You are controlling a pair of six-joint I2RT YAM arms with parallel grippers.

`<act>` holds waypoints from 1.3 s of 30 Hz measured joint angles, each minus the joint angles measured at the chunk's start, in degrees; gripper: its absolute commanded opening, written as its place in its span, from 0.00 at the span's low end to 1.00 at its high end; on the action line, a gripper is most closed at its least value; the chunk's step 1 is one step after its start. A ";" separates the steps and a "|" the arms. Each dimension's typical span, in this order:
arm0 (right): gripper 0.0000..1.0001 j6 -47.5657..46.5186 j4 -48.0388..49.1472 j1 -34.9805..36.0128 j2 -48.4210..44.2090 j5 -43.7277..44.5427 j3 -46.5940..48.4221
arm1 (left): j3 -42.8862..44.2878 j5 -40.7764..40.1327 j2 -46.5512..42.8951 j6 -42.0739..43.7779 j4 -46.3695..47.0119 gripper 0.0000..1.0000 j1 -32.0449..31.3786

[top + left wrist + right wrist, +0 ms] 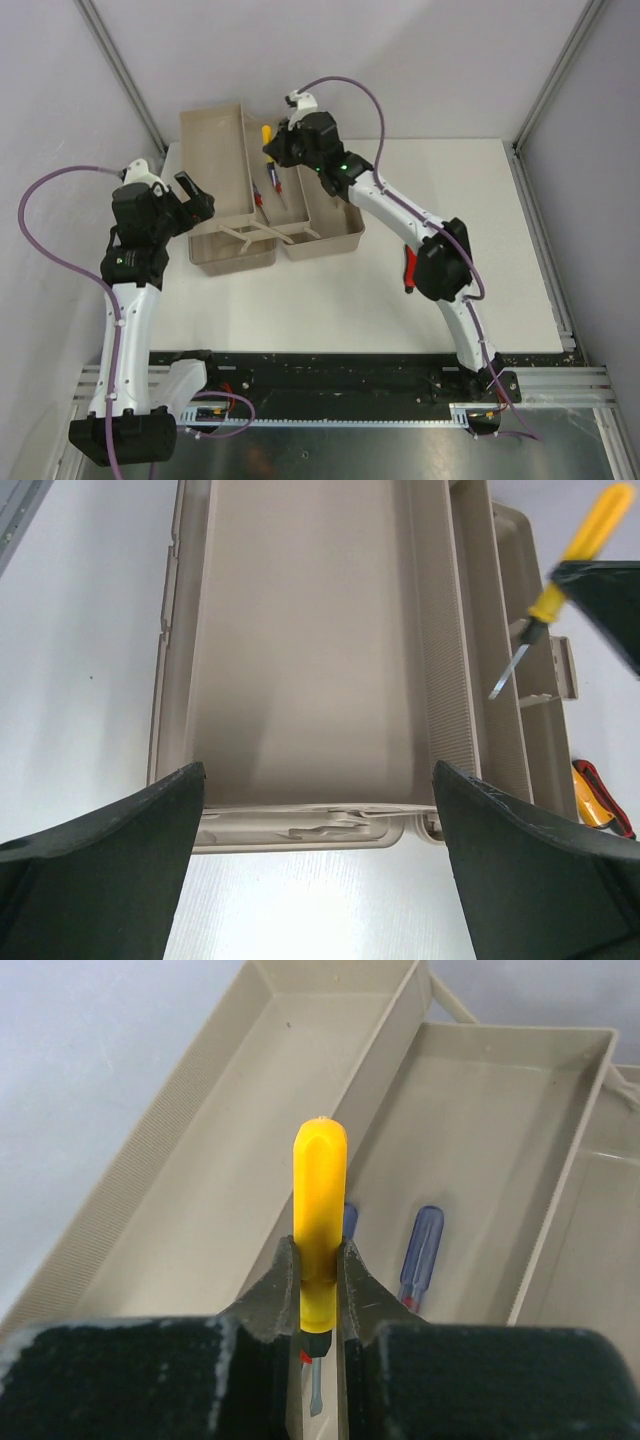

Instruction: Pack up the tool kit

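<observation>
The beige tool kit box (215,160) stands open at the back left of the table, its trays spread apart. My right gripper (275,147) hovers over the box, shut on a yellow-handled screwdriver (320,1200) that points tip down. Below it, two blue-handled screwdrivers (420,1255) lie in a tray (520,1130). My left gripper (318,780) is open and holds nothing, at the near end of the long left tray (300,630), which has nothing in it. From that view the yellow screwdriver (585,540) hangs at the upper right.
A red-handled tool (409,270) lies on the white table beside the right arm's elbow. A red and yellow handle (600,805) shows by the box's lower right in the left wrist view. Metal frame posts stand at the back corners.
</observation>
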 measured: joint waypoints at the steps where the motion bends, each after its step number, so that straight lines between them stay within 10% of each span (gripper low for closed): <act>1: 0.00 -0.98 -0.85 0.37 1.66 0.26 1.99 | 0.00 0.20 -0.17 -0.07 0.00 0.99 -0.02; 15: 0.06 -9.53 -8.87 1.77 9.60 7.65 6.10 | 0.00 1.92 -0.59 -0.98 0.00 0.99 -0.04; 27: 0.42 -11.65 -13.27 2.10 10.38 10.78 7.76 | 0.00 1.97 -0.59 -0.98 0.00 1.00 -0.04; 39: 0.57 -10.60 -15.85 2.03 10.10 10.69 7.82 | 0.09 7.80 -0.57 -0.83 0.02 1.00 -0.22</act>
